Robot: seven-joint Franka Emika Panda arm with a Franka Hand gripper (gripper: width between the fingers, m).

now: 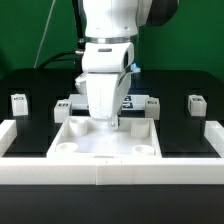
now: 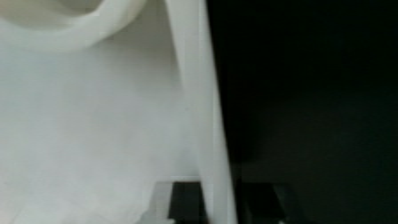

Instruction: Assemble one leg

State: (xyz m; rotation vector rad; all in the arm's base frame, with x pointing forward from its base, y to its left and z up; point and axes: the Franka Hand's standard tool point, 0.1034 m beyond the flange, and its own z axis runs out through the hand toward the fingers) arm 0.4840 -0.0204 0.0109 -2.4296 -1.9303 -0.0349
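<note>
Several small white legs with marker tags stand on the black table in the exterior view: one at the far left (image 1: 18,101), one left of the arm (image 1: 62,108), one right of it (image 1: 152,105), one at the far right (image 1: 195,104). My gripper (image 1: 103,121) is down at the back rim of the large white tray-like panel (image 1: 105,148). In the wrist view the gripper (image 2: 222,192) straddles the panel's raised rim (image 2: 199,100), and the dark fingers (image 2: 187,203) press against it from both sides. No leg shows in the wrist view.
The marker board (image 1: 128,100) lies behind the arm. A raised white frame borders the table at the exterior view's left (image 1: 14,134), right (image 1: 211,134) and front. A round boss (image 2: 80,25) sits in the panel's corner.
</note>
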